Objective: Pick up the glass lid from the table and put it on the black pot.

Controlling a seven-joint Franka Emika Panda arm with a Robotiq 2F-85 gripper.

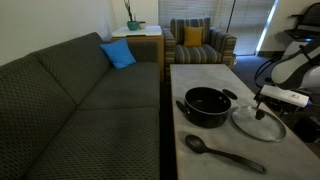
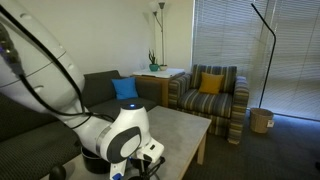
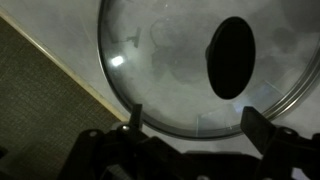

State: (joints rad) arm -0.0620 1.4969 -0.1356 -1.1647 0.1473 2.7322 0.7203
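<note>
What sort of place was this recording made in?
Most likely a living room or lounge: a long dark grey sofa with a blue cushion, a striped armchair, and a floor lamp near slatted window blinds.

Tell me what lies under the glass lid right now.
The glass lid lies on the table. Through its glass the wrist view shows only grey tabletop. Its dark knob hides the spot beneath it, and the gripper covers part of the near rim.

Home living room, dark sofa point(image 1: 80, 90) with blue cushion point(image 1: 118, 54), striped armchair point(image 2: 210, 95), floor lamp point(image 2: 160, 30), window blinds point(image 2: 255, 50)
</note>
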